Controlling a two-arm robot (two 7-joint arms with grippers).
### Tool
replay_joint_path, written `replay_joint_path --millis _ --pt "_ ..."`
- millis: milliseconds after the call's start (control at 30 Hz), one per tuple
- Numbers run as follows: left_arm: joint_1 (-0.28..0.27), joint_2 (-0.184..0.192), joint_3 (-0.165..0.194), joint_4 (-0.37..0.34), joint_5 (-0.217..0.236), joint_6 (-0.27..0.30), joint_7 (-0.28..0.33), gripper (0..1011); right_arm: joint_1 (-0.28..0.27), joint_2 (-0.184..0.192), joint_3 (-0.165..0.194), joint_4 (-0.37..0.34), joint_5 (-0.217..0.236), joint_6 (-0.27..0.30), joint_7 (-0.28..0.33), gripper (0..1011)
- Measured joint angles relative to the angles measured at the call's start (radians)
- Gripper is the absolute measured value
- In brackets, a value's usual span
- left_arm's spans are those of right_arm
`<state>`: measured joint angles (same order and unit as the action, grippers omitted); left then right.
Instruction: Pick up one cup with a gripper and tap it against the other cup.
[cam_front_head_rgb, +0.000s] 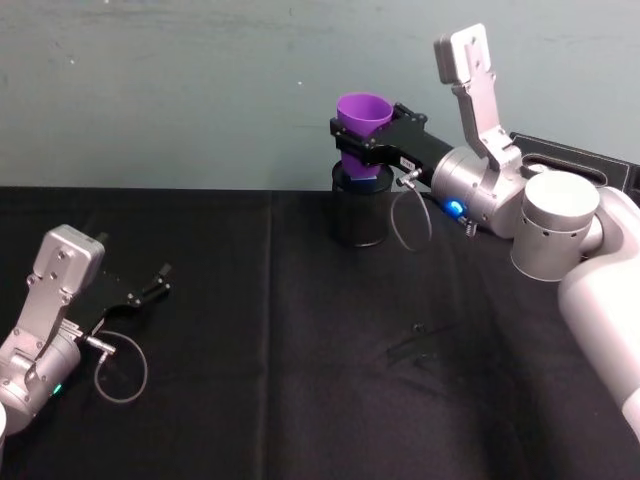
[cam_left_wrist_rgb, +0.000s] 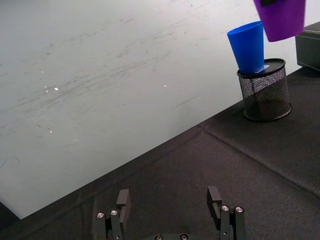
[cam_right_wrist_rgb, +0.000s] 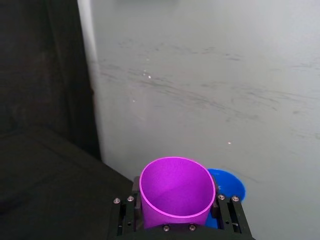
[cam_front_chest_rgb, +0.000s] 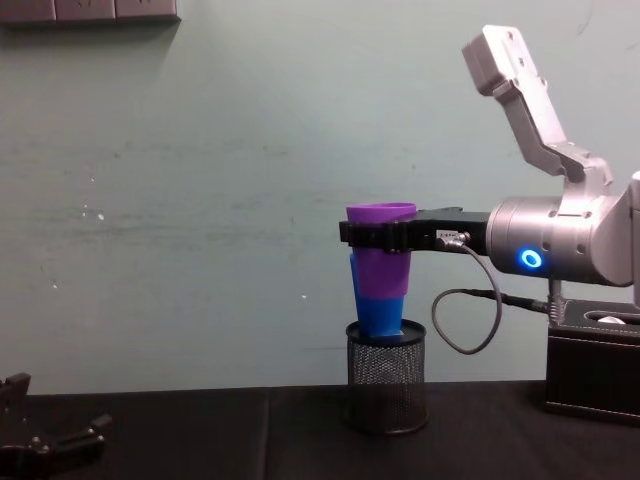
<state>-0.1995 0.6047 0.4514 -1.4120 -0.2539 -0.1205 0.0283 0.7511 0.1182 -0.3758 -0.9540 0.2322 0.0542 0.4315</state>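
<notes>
My right gripper (cam_front_head_rgb: 348, 138) is shut on the purple cup (cam_front_head_rgb: 363, 113), which it holds upright in the air at the back of the table. In the chest view the purple cup (cam_front_chest_rgb: 382, 255) sits in the right gripper (cam_front_chest_rgb: 375, 235), overlapping the top of the blue cup (cam_front_chest_rgb: 378, 315). The blue cup (cam_left_wrist_rgb: 248, 47) stands on a black mesh cylinder (cam_left_wrist_rgb: 264, 92), with the purple cup (cam_left_wrist_rgb: 280, 17) close beside its rim; I cannot tell if they touch. The right wrist view has the purple cup (cam_right_wrist_rgb: 176, 192) in front of the blue cup (cam_right_wrist_rgb: 231, 185). My left gripper (cam_front_head_rgb: 160, 280) rests open at the table's left.
The mesh cylinder (cam_front_head_rgb: 360, 215) stands by the wall at the back middle of the black-clothed table (cam_front_head_rgb: 300, 380). A black box (cam_front_chest_rgb: 595, 375) sits on the table to its right, under the right arm. A small dark scrap (cam_front_head_rgb: 415, 345) lies on the cloth.
</notes>
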Motion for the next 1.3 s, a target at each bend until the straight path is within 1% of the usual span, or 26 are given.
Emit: replay_joint_path --millis 233,433,533,733,967,1200,1300 --pt "0.0 0.0 0.0 0.0 0.0 0.0 0.0 1011 -0.052 0.029 -0.008 -0.108 0.019 0.048 0.001 741" --pt "0.0 0.0 0.0 0.0 0.0 0.0 0.0 1011 -0.082 0.054 -0.02 -0.17 0.03 0.076 0.008 741" --pt "0.0 0.0 0.0 0.0 0.0 0.0 0.0 1011 -0.104 0.074 -0.027 -0.212 0.039 0.092 0.012 741" --pt "0.0 0.0 0.0 0.0 0.0 0.0 0.0 1011 -0.143 0.105 -0.04 -0.273 0.054 0.113 0.018 741" --pt "0.0 0.0 0.0 0.0 0.0 0.0 0.0 1011 -0.182 0.129 -0.047 -0.314 0.07 0.108 0.018 741" --pt "0.0 0.0 0.0 0.0 0.0 0.0 0.0 1011 -0.224 0.157 -0.062 -0.356 0.081 0.074 0.029 741" --pt "0.0 0.0 0.0 0.0 0.0 0.0 0.0 1011 -0.23 0.164 -0.064 -0.363 0.084 0.066 0.031 741"
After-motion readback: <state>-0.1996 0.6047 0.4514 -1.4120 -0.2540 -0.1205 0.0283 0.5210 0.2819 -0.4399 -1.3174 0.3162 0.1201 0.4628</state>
